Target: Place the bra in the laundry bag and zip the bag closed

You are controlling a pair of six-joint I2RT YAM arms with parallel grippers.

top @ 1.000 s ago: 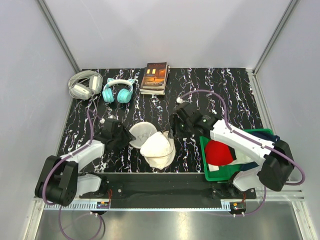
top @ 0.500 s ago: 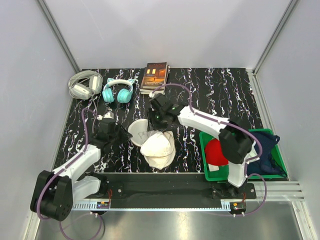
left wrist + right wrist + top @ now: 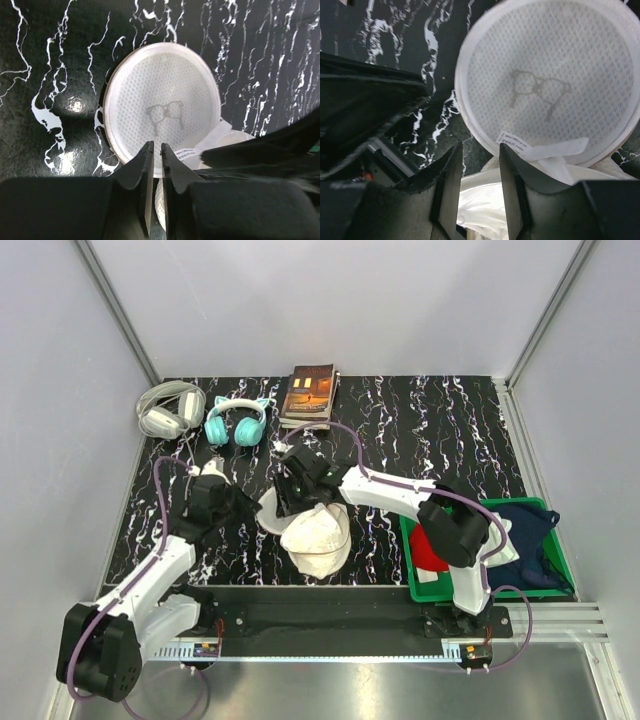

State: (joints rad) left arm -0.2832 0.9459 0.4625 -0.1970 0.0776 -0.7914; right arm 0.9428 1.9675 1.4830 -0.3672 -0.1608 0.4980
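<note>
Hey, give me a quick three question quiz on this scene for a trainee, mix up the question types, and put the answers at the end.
1. True or false: the laundry bag is zipped closed.
2. Which pincer has its fingers spread wider? A) the left pincer B) the right pincer
3. In the green bin, what colour is the cloth beside the dark blue cloth?

Key
1. False: its two halves lie apart, open.
2. B: the left one's fingers are almost together.
3. White: it is the white cloth.
</note>
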